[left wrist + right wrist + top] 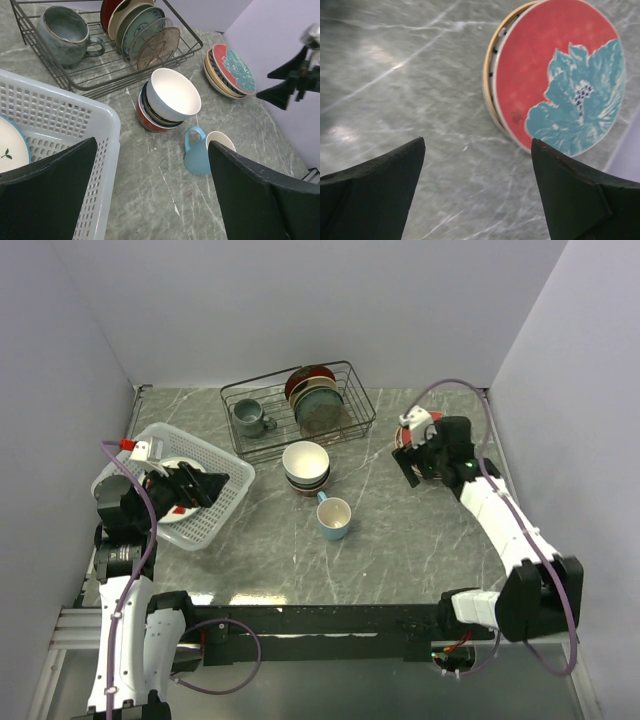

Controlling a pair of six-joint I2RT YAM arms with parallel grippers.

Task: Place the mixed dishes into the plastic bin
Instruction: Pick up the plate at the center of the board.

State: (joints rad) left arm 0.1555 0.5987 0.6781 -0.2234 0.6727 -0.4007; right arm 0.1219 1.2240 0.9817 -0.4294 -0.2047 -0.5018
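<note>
Right fingers [370,190] stand wide apart, empty, just short of floral plate [560,75], top of 3-plate stack [212,70] at right rear of surface [395,75]. Judged: glazed ceramic, stiff, heavy, slick, chips easily; pinch the overhanging rim. Left fingers [45,195] wide, empty, over plastic bin [60,110]. Left wrist view shows the lower plates' edges; top view hides them behind right arm [490,505].

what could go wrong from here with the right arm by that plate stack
1. The floral plate lies flush on the plate stack, so the open right gripper may pinch two plates or push the top one sideways.
2. The left gripper hangs open over the plastic bin, which already holds a white plate; a delivery could hit either.
</note>
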